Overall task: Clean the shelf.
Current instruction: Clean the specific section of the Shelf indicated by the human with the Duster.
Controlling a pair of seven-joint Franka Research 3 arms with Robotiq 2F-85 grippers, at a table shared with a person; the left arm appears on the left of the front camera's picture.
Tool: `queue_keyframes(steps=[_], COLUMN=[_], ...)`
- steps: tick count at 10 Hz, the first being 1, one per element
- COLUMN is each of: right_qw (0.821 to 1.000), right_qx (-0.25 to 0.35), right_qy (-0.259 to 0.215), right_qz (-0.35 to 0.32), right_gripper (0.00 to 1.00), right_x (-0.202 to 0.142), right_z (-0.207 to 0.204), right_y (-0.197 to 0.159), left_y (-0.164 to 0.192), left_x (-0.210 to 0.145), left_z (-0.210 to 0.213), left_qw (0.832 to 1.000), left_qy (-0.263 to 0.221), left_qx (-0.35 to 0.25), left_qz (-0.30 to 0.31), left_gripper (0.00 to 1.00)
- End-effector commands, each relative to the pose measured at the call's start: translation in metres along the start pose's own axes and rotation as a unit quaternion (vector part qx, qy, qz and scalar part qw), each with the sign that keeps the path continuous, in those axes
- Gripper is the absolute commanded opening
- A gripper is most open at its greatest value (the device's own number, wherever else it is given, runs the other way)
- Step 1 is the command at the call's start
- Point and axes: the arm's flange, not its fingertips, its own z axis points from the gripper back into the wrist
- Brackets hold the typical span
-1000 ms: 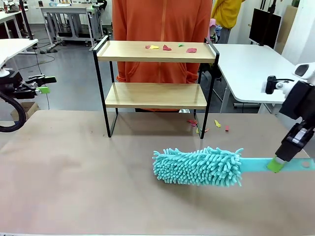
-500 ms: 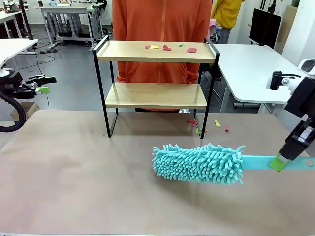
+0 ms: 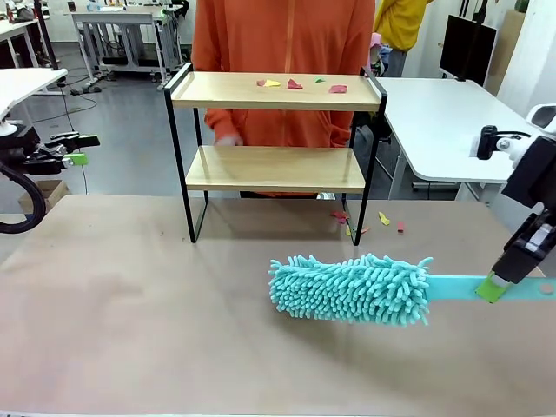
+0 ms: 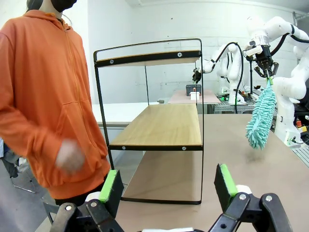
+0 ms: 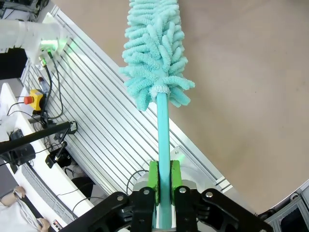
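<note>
The shelf (image 3: 274, 91) stands at the far middle of the brown table, two wooden boards in a black frame, with small red, yellow and green scraps (image 3: 295, 84) on its top board. In the left wrist view the shelf (image 4: 164, 125) is ahead of my open left gripper (image 4: 169, 186), which holds nothing. My left gripper (image 3: 74, 149) hangs off the table's left side. My right gripper (image 3: 491, 287) is shut on the handle of a teal fluffy duster (image 3: 352, 289), lifted well above the table; the duster (image 5: 154, 53) points away from the fingers (image 5: 153, 176).
A person in an orange hoodie (image 3: 282, 39) stands behind the shelf, one hand (image 4: 70, 155) blurred beside it. More paper scraps (image 3: 365, 222) lie on the table by the shelf's right leg. A white table (image 3: 443, 109) stands at the back right.
My right gripper rose slightly with the duster, then held still. The person's hand now shows behind the shelf's lower board.
</note>
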Motion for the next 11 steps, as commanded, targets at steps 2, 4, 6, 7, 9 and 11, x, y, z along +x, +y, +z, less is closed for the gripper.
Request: queue_keyframes(steps=[2, 4, 6, 7, 9, 11], right_qw=[1.0, 1.0, 1.0, 1.0, 1.0, 1.0], right_qx=[0.005, 0.005, 0.005, 0.005, 0.005, 0.005], right_qy=[-0.003, -0.003, -0.003, -0.003, -0.003, -0.003], right_qz=[0.004, 0.004, 0.004, 0.004, 0.004, 0.004], right_gripper=[0.13, 0.13, 0.13, 0.13, 0.13, 0.13], right_x=[-0.0004, -0.0004, -0.0004, -0.0004, -0.0004, -0.0004], right_z=[0.0016, 0.0016, 0.0016, 0.0016, 0.0016, 0.0016], right_y=[0.0013, 0.0013, 0.0013, 0.0013, 0.0013, 0.0013], left_y=[-0.0025, -0.0025, -0.0025, -0.0025, -0.0025, -0.0025], left_x=[0.0035, 0.0035, 0.0035, 0.0035, 0.0035, 0.0035], left_z=[-0.0009, -0.0009, -0.0009, -0.0009, -0.0009, -0.0009], left_qw=[1.0, 1.0, 1.0, 1.0, 1.0, 1.0], left_qy=[0.0, 0.0, 0.0, 0.0, 0.0, 0.0], left_qx=[-0.002, -0.002, -0.002, -0.002, -0.002, -0.002], left_qz=[-0.001, -0.001, -0.001, -0.001, -0.001, -0.001], left_gripper=[1.0, 1.0, 1.0, 1.0, 1.0, 1.0])
